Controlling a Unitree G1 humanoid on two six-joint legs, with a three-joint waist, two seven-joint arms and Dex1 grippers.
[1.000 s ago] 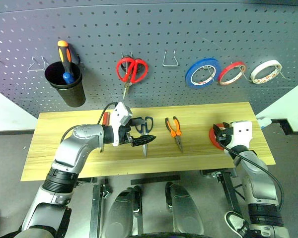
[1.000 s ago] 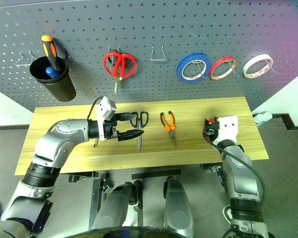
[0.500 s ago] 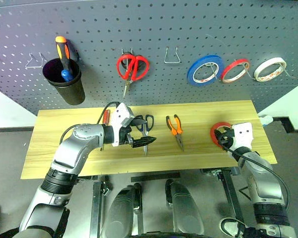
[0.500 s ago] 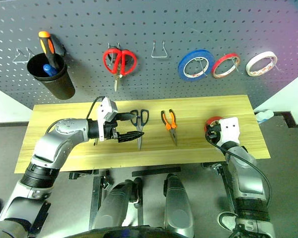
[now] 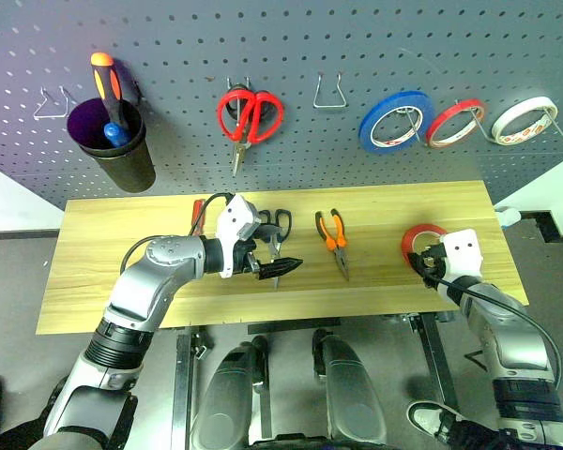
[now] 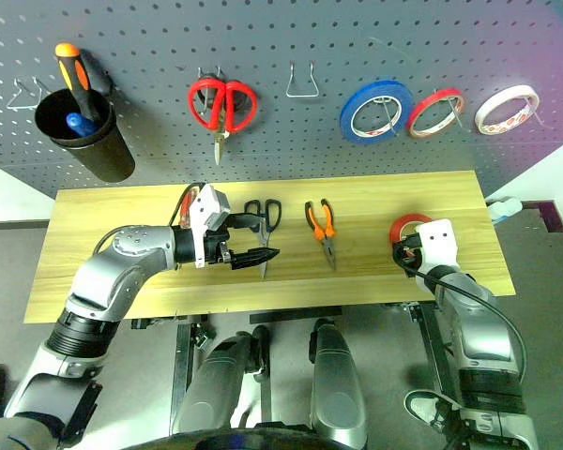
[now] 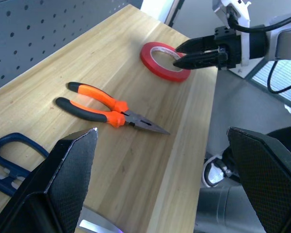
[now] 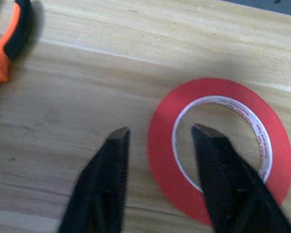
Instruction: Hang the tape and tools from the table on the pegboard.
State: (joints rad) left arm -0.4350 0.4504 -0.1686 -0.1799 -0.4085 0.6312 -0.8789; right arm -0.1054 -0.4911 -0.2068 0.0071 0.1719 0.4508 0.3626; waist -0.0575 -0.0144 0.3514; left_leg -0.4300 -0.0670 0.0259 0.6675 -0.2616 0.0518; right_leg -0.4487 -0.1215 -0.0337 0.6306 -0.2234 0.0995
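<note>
The red-orange tape (image 5: pixel 412 233) lies flat on the wooden table (image 5: pixel 103 267) near its right end. My right gripper (image 8: pixel 161 129) is open and astride the ring's near wall, with one finger inside the ring and one outside. The long-nose pliers (image 5: pixel 333 242) lie mid-table. The dark scissors (image 5: pixel 276 223) lie left of them, and my left gripper (image 5: pixel 283 266) hovers wide open over their blades. The red-handled screwdriver (image 6: pixel 185 202) is partly hidden behind that wrist. The pegboard (image 5: pixel 169 56) rises behind the table.
On the pegboard hang a black cup (image 5: pixel 120 155) holding an orange-and-black screwdriver, red scissors (image 5: pixel 251 112), a blue roll (image 5: pixel 371 131), a red roll (image 5: pixel 446 129) and a whitish roll (image 5: pixel 507 127). Bare wire hooks (image 5: pixel 329 94) stand between them.
My right gripper's fingers have spread apart around the tape's wall. The whole view has tipped as the camera moved. The left arm has stayed put.
</note>
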